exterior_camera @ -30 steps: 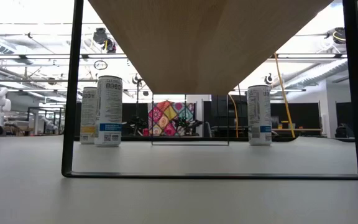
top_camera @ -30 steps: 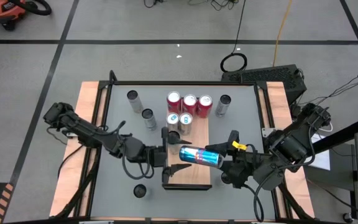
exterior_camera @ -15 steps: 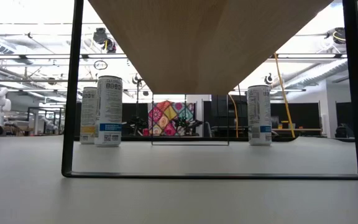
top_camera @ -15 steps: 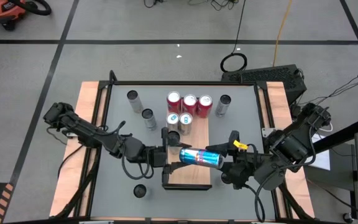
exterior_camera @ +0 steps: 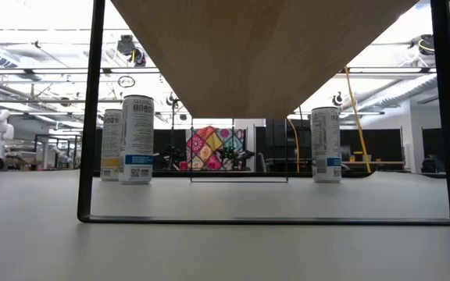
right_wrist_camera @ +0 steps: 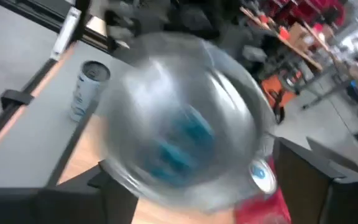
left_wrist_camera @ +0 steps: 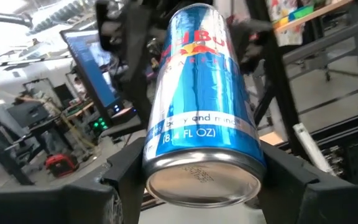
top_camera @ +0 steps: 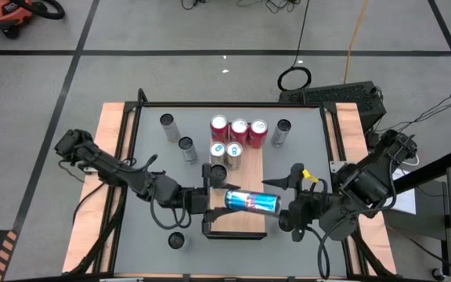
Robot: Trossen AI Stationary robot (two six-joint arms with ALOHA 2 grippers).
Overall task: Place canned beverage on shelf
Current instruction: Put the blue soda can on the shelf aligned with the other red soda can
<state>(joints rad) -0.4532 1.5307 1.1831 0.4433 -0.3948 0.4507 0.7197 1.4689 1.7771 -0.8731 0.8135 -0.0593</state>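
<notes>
Bare shelf (top_camera: 245,224) front half, blue can (top_camera: 251,202) sideways above, clamped by left pincer (top_camera: 210,200); right pincer (top_camera: 286,197) released.

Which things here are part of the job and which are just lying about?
Job: blue can, held sideways between left gripper and right gripper; shelf.
Lying about: silver cans, dark can on the table.

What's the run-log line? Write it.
left pincer: shut on blue cylindrical aluminium can | right pincer: at can's other end | can: level over light-brown wooden shelf
</notes>
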